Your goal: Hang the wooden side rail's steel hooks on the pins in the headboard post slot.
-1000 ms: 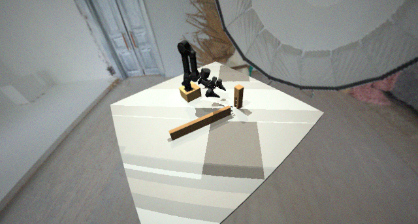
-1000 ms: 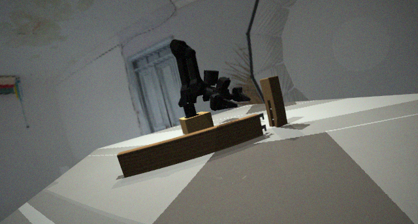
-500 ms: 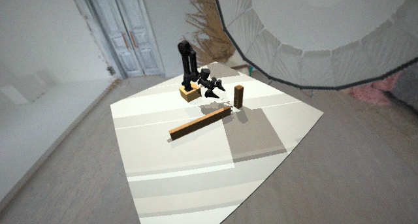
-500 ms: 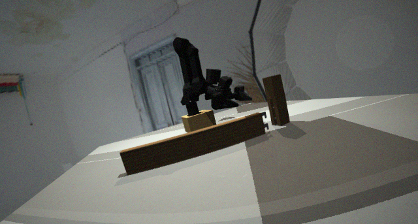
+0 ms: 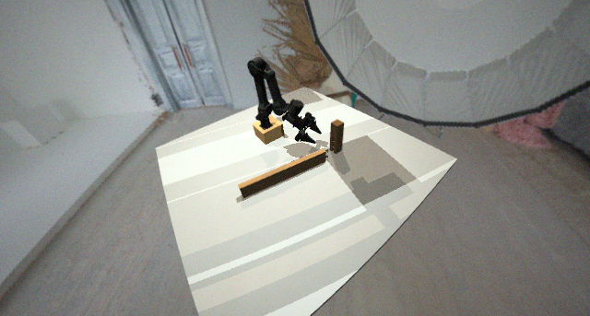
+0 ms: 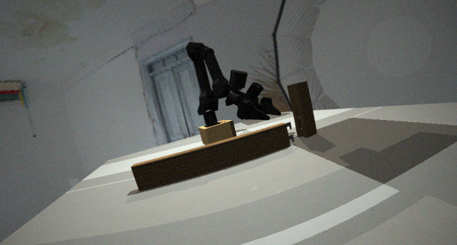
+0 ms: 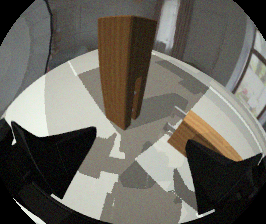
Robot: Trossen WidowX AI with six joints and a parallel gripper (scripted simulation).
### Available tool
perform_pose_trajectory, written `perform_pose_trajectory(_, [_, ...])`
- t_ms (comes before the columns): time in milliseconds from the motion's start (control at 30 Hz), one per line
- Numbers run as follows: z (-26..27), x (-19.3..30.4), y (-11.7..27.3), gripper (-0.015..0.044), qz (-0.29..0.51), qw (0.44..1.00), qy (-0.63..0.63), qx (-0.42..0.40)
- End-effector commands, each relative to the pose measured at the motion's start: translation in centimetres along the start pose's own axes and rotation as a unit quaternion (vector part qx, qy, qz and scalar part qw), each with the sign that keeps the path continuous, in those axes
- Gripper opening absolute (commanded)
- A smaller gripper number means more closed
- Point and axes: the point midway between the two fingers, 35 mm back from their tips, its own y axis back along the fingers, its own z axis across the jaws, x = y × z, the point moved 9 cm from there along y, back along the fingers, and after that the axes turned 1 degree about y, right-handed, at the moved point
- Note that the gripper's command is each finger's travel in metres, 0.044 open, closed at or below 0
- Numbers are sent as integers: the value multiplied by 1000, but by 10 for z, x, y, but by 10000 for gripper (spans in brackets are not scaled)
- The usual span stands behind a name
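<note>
The wooden side rail [image 5: 283,172] [image 6: 214,161] [image 7: 206,132] lies along the table on its narrow edge. Its two steel hooks [image 6: 290,131] [image 7: 176,119] stick out of the end nearest the post, a small gap away from it. The headboard post [image 5: 336,137] [image 6: 303,109] [image 7: 116,70] stands upright, with its slot [image 7: 136,97] in the side toward the rail; the pins are too small to make out. My gripper [image 5: 317,137] [image 6: 274,116] [image 7: 142,139] is open and empty, above the table beside the rail's hook end and short of the post. In the wrist view the right finger hides part of the rail.
The arm's base stands in a yellow wooden block [image 5: 268,133] [image 6: 216,134] at the back, behind the rail. The table [image 5: 258,224] [image 6: 221,209] carries striped shadows and light bands; its far corner lies behind the arm.
</note>
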Motion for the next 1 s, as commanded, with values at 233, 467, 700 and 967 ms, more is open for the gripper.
perform_pose_trajectory(233, [-68, -53, 1, 440, 54, 983, 88, -152])
perform_pose_trajectory(467, [-83, -64, 12, 440, 46, 978, 94, -183])
perform_pose_trajectory(700, [-83, -64, 12, 440, 46, 978, 94, -183])
perform_pose_trajectory(967, [-83, -64, 12, 440, 46, 978, 94, -183])
